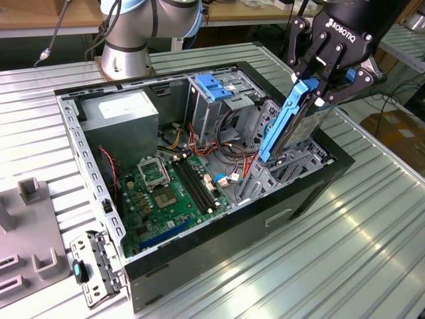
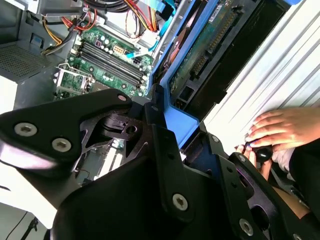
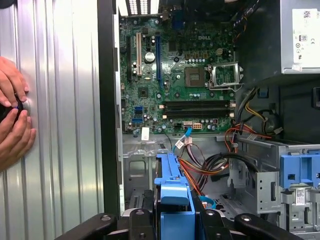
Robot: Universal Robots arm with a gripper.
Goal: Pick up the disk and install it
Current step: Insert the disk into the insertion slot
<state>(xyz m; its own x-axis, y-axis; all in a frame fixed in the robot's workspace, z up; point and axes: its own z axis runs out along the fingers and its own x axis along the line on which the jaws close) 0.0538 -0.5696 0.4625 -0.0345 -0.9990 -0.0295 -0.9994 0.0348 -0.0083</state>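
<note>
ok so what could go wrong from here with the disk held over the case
1. The disk sits tilted in the pincer over the metal bay; a rail could jam on its edge.
2. Red and orange cables lie beside that bay and might get pinched.
3. A person's hand rests on the table close to the case and could be struck.

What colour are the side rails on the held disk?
Blue, on the disk held by the hand; clearest in the exterior view.
</note>
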